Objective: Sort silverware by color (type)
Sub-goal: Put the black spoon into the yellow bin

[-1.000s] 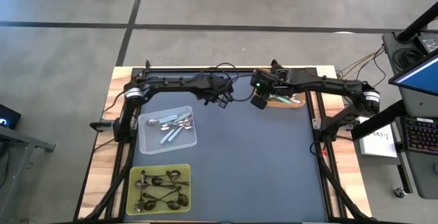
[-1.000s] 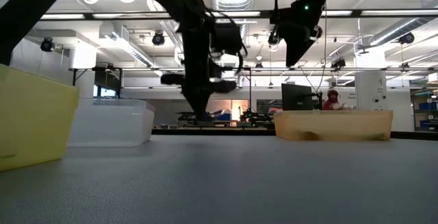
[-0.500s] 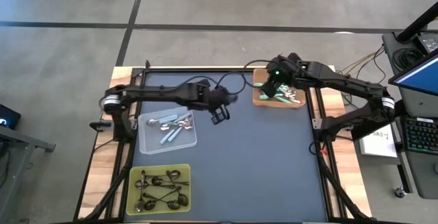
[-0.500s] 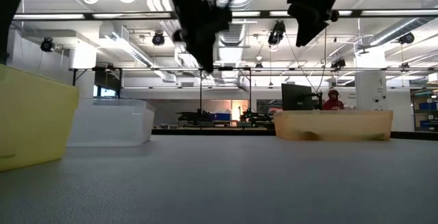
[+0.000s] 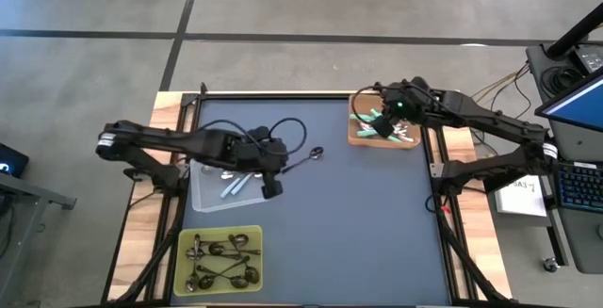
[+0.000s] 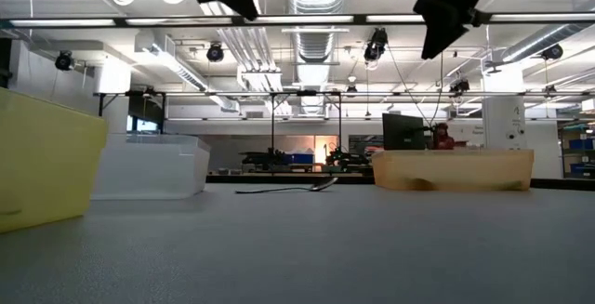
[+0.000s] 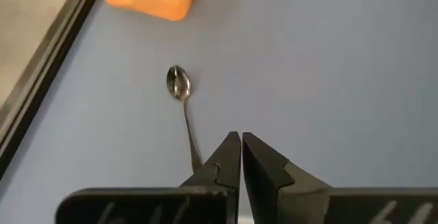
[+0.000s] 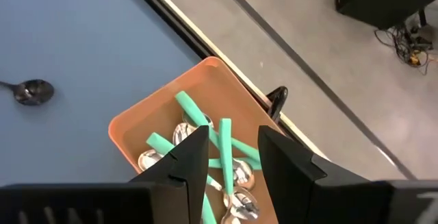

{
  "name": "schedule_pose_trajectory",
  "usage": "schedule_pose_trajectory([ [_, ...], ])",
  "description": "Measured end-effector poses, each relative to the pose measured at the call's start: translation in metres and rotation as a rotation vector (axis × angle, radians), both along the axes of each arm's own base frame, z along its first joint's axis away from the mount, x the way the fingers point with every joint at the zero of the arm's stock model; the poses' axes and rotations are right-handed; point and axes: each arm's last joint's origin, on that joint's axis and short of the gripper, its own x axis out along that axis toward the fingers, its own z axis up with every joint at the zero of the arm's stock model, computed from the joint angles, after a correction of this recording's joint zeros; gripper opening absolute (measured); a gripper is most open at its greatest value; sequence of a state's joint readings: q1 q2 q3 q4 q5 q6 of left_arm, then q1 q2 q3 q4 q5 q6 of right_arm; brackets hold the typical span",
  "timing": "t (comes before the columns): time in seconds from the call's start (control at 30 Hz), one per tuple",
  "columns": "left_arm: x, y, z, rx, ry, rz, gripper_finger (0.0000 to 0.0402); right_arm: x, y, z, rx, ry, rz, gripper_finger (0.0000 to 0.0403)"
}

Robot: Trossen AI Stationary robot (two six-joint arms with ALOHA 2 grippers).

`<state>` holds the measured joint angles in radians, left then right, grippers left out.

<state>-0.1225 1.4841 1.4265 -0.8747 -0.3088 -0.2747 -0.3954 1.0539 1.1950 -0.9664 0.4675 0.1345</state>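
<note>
A dark metal spoon point(image 5: 303, 160) lies flat on the blue mat, and also shows in the low view point(image 6: 284, 189) and the left wrist view point(image 7: 182, 97). My left gripper point(image 5: 273, 180) is shut and empty, raised above the mat by the clear tray's right edge, just short of the spoon's handle end; its fingers show in the left wrist view point(image 7: 241, 139). My right gripper point(image 5: 384, 125) is open and empty, hovering over the orange tray point(image 5: 360, 138), which holds teal-handled spoons point(image 8: 205, 131).
A clear tray point(image 5: 209, 198) with pale blue spoons stands at the left. A yellow-green tray point(image 5: 187, 236) with several dark metal spoons stands at the near left. The middle and near right of the mat are bare. A person shows far behind the table point(image 6: 443, 137).
My left gripper has risen from the mat and gone toward the table's near left, to the clear tray's right edge. The dark spoon now shows lying on the mat where that gripper was. My right gripper has gone right, over the orange tray.
</note>
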Motion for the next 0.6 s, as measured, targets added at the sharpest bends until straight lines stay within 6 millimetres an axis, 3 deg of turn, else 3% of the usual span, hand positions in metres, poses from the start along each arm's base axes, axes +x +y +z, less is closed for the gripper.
schedule_pose_trajectory([
  [0.13, 0.012, 0.005, -0.021, 0.031, -0.028, -0.018, 0.0, -0.008, 0.004, 0.001, 0.011, -0.051, -0.037, 0.0123],
  [0.33, 0.021, 0.021, -0.077, 0.011, 0.112, 0.075, 0.0002, -0.016, 0.007, -0.001, 0.025, -0.093, -0.069, 0.013],
  [0.6, 0.051, 0.044, -0.145, -0.038, 0.223, 0.112, 0.0049, -0.01, 0.004, -0.012, 0.042, -0.052, -0.069, 0.013],
])
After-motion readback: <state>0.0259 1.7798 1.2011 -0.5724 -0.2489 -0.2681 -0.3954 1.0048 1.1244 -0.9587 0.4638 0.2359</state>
